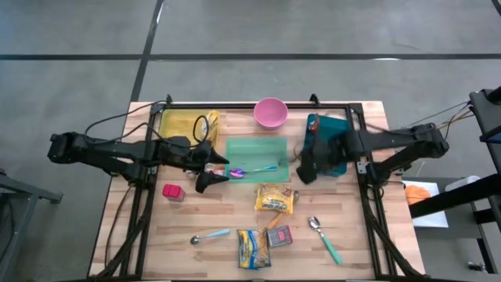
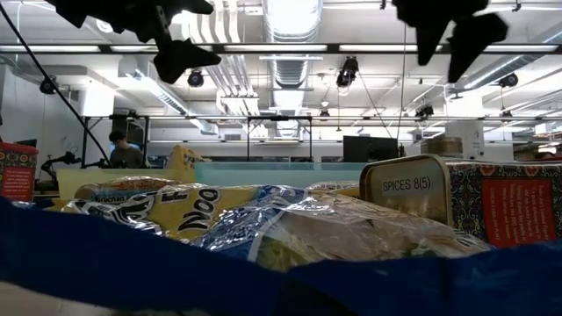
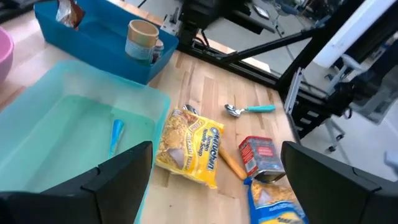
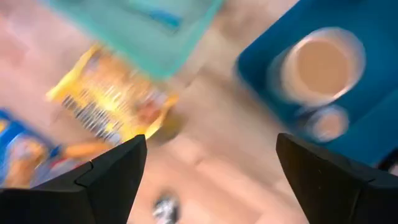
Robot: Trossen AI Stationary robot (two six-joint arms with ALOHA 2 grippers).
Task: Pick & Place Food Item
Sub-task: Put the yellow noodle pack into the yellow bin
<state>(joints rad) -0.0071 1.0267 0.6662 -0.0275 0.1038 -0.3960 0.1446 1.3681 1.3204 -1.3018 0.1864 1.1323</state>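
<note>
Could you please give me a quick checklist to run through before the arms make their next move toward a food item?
1. Left gripper open and empty: ok.
2. Right gripper open and empty: ok.
3. Yellow noodle packet lying free on the table, nothing on top: ok.
4. Green bin has room: ok, only a spoon inside.
5. Blue bin free: not ok, a cup stands in it.
6. Which bin is the target: cannot tell.

The pale butcher-block wooden table (image 1: pixel 227 215) looks matt, its planks plainly grained. On it, just beside the translucent green plastic tray (image 1: pixel 266 149), lies a glossy yellow crinkled-film noodle packet (image 1: pixel 275 199) (highlights catch its creases). Near that packet, a polished metal spoon with a teal plastic handle (image 1: pixel 324 237) shines.
</note>
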